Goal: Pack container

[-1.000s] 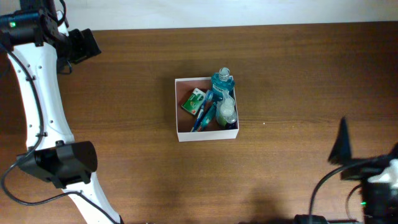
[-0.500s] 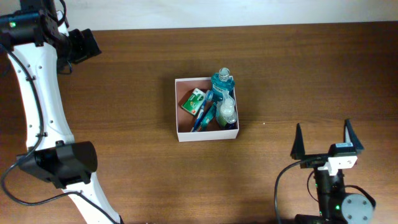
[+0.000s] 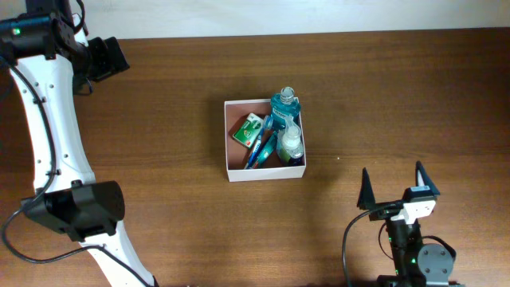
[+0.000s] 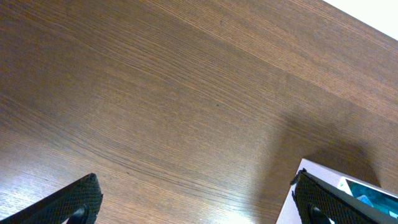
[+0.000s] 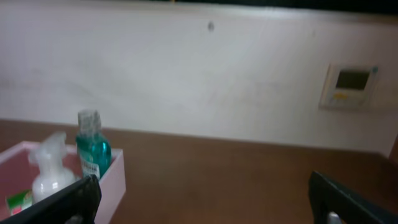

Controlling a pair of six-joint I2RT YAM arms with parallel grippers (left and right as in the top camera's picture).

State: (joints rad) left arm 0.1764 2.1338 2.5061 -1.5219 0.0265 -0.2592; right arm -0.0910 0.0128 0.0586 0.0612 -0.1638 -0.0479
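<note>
The container [image 3: 226,140], a square white-walled box with a pinkish inside, sits mid-table. It holds a teal mouthwash bottle [image 3: 284,107], a white bottle [image 3: 292,143], a green packet [image 3: 248,128] and a blue toothbrush [image 3: 261,148]. My right gripper [image 3: 392,179] stands open near the front edge, well right of the box and apart from it. In the right wrist view the container [image 5: 115,177] and mouthwash bottle [image 5: 93,153] lie at the left, with the gripper [image 5: 205,200] open over bare wood. My left gripper [image 3: 107,57] is far back-left; its wrist view shows it open [image 4: 202,202], with a corner of the container [image 4: 329,174] at the lower right.
Brown wooden table [image 3: 398,88] all round the box. The left arm's white links [image 3: 56,135] run down the left side. A pale wall [image 5: 199,74] with a small wall panel [image 5: 351,84] stands behind the table.
The right arm has swung in from the right edge and moved left along the front, its open fingers now pointing toward the back. The left arm and the box have not moved.
</note>
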